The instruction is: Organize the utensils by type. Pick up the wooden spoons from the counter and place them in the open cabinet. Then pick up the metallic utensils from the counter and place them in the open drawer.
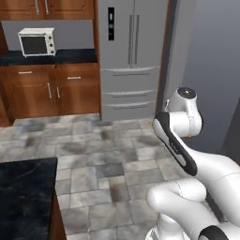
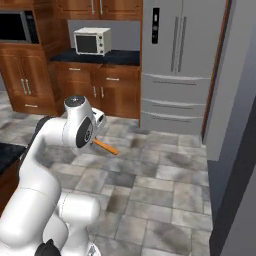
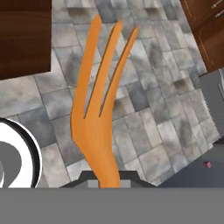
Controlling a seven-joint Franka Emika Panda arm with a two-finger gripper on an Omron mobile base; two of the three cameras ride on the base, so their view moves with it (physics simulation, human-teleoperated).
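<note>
**Item: tool** [image 3: 105,177]. Jaws drawn close together, clamped on the neck of an orange wooden fork [image 3: 101,105]. In the hand view the fork runs up from the tool, three tines spread away from it over the grey tiled floor [image 3: 144,127].

**Item: wooden fork.** Location: in the tool, carried in the air above the floor, off any counter. In the right base view its orange shaft [image 2: 106,146] juts out from behind the arm's wrist.
Handling, by judgement: light, stiff, one rigid piece; a matt wooden surface should not slip much. The tines look thin and are the part most likely to suffer from a knock. The best hold is the narrow neck or the handle, as now, with the tines left free.

**Item: containers.**
- Dark wooden cabinets [image 2: 102,82] under the far counter [image 2: 95,56], doors and drawers shut as far as can be told; contents hidden.
- Fridge [image 2: 177,65], shut.
- Toaster oven [image 2: 92,40] on the far counter, door shut.
- The open cabinet and open drawer cannot be identified from here.

**Item: near counter** [image 1: 26,197]. Dark stone top at the lower left of the left base view.
</note>
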